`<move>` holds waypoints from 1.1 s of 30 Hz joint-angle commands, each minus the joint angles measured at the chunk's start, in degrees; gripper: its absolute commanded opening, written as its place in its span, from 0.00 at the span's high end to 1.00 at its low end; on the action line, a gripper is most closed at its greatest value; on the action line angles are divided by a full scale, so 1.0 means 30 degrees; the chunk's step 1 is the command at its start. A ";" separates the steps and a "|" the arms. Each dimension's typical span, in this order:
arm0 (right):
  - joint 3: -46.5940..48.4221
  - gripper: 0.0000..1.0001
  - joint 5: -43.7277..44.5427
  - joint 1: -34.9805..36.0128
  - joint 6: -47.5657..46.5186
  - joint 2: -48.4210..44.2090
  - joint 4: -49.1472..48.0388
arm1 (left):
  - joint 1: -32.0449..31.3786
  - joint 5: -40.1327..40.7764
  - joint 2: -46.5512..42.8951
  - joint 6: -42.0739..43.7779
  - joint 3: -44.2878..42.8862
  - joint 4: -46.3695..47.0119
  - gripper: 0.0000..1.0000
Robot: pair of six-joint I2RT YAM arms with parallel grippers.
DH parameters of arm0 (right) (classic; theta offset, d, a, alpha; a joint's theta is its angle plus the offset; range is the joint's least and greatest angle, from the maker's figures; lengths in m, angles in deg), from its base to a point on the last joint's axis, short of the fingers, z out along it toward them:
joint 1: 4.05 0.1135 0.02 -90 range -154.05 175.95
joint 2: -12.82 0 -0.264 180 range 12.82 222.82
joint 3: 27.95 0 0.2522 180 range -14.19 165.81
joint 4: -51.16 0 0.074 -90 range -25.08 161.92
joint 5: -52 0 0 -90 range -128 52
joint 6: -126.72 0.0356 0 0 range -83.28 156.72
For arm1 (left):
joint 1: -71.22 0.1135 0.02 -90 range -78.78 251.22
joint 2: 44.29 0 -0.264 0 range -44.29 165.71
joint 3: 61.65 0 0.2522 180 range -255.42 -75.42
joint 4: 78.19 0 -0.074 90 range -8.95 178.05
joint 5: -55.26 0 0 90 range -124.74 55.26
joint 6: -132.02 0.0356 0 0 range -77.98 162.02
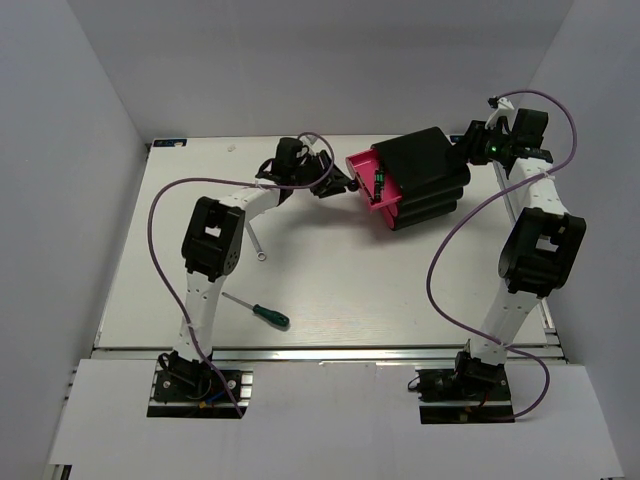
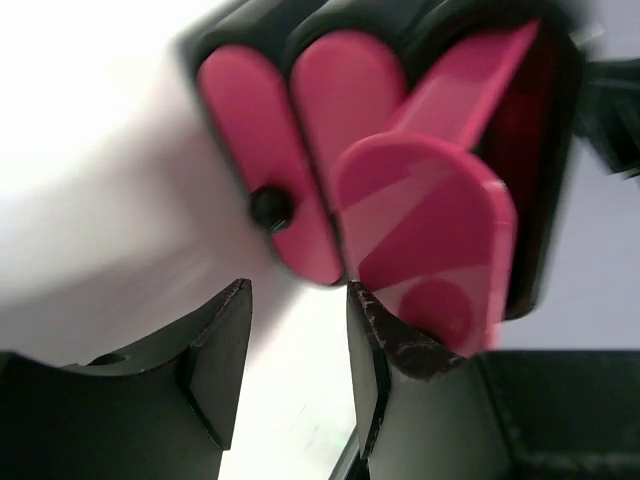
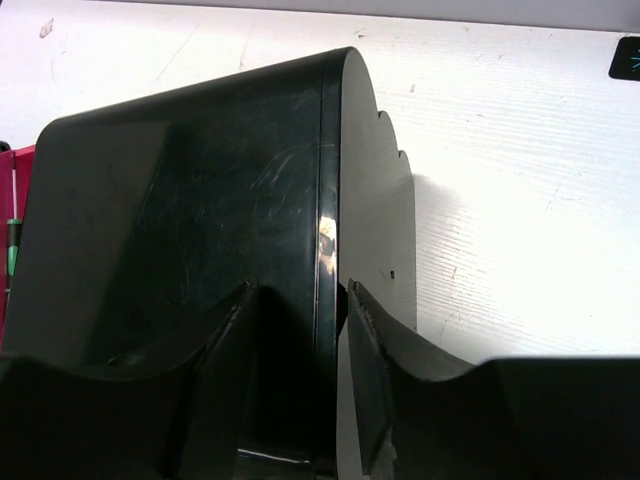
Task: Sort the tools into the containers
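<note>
Tools: green-handled screwdriver (image 1: 258, 311) lies flat on the left half of the table, close to the near edge and just beside the left arm; slim silver wrench (image 1: 257, 246) lies farther back on the same half, also beside that arm; both are well apart from the cabinet
Tool in drawer: small dark tool with a green band (image 1: 380, 186) lies inside the open drawer, too small to name
Open drawer: pink-red open drawer (image 1: 360, 166), the uppermost one, stands out from the cabinet toward the table's middle, its black knob (image 1: 354, 187) at the front
Closed drawers: two closed drawers (image 2: 245, 140) sit flush in the cabinet beside the open one; one round knob shows on them in the left wrist view
Cabinet: black cabinet (image 1: 425, 165) stands near the far edge, right of the middle, turned askew to the table's edges
Left gripper: left gripper (image 2: 298, 340) sits just in front of the open drawer's front, fingers partly apart with bare table showing between them, nothing held
Right gripper: right gripper (image 3: 297, 370) is at the cabinet's rear, fingers partly apart on either side of its back corner edge; whether they press on it cannot be told
Table: white table (image 1: 400, 290) carries everything
</note>
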 commanded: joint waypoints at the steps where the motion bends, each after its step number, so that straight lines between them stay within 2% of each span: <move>1: -0.0629 0.56 -0.0979 0.0306 -0.0071 -0.0060 0.0731 | -0.0200 -0.0398 0.0015 -0.0587 -0.1889 0.0953 0.48; 8: -0.0718 0.58 -0.0628 0.0306 -0.0012 -0.0061 0.0848 | -0.0405 0.0247 0.1597 -0.1144 -0.4907 -0.0336 0.49; 14: -0.0659 0.58 -0.0510 0.0306 -0.0012 -0.0002 0.0848 | -0.0698 0.0042 0.3032 -0.1875 -0.7044 -0.0191 0.49; 26: -0.0717 0.58 -0.0364 0.0306 -0.0012 0.0057 0.0966 | -0.1195 0.0130 0.4498 -0.3107 -0.8689 0.0541 0.49; 33: -0.0718 0.58 -0.0335 0.0306 -0.0012 0.0115 0.1024 | -0.1372 0.0130 0.4411 -0.3663 -0.8310 0.1448 0.51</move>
